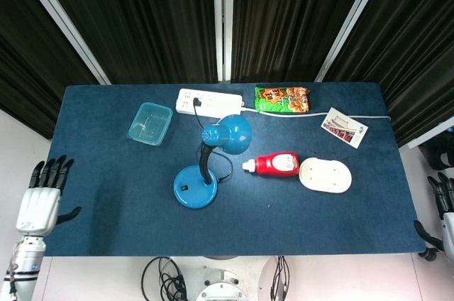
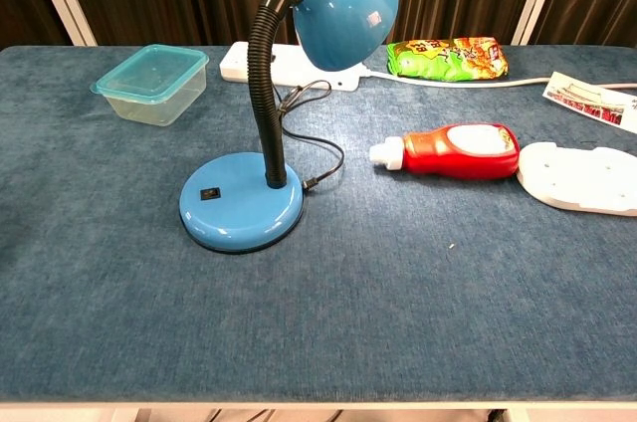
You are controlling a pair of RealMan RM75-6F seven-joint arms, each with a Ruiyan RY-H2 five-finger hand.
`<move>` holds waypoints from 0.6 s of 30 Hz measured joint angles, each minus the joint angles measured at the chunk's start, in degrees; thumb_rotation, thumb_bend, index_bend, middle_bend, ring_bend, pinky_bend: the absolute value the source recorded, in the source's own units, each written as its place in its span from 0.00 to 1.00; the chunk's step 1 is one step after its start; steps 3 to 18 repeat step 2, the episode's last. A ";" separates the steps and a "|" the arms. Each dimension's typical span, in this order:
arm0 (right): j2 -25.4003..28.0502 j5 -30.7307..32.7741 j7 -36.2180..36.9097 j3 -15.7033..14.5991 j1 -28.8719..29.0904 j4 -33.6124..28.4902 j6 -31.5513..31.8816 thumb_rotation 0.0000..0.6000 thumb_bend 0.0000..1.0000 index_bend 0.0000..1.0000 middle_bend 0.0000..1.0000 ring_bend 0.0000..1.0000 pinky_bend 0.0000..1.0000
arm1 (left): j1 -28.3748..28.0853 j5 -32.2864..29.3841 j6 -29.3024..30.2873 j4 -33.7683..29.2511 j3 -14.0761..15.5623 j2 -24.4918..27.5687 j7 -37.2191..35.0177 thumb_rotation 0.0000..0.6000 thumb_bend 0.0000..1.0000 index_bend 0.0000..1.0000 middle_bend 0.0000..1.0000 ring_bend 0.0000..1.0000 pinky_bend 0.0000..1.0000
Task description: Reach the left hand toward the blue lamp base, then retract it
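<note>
Both hands off table; right hand (image 1: 443, 210) cut by frame edge.

Blue table (image 1: 99, 194) bears lamp (image 1: 206, 166), ketchup bottle (image 1: 277, 165).

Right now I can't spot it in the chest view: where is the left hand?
In the head view, the left hand hangs open off the table's left edge, well clear of the blue lamp base.

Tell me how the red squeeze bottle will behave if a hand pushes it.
The red squeeze bottle lies on its side on the blue table cover, so it cannot tip. Its rounded body may roll or pivot; the cloth-like cover probably slows sliding. It looks like soft plastic, likely yielding to pressure.
</note>
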 measured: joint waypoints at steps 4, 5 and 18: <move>-0.03 -0.25 -0.49 0.00 0.12 -0.74 -0.06 1.00 0.15 0.00 0.00 0.00 0.00 | 0.79 -0.06 -0.73 -0.56 0.94 1.64 -0.76 1.00 0.00 0.03 0.00 0.00 0.00; -0.03 -0.25 -0.49 0.00 0.12 -0.74 -0.06 1.00 0.15 0.00 0.00 0.00 0.00 | 0.79 -0.06 -0.73 -0.56 0.94 1.64 -0.76 1.00 0.00 0.03 0.00 0.00 0.00; -0.03 -0.25 -0.49 0.00 0.12 -0.74 -0.06 1.00 0.15 0.00 0.00 0.00 0.00 | 0.79 -0.06 -0.73 -0.56 0.94 1.64 -0.76 1.00 0.00 0.03 0.00 0.00 0.00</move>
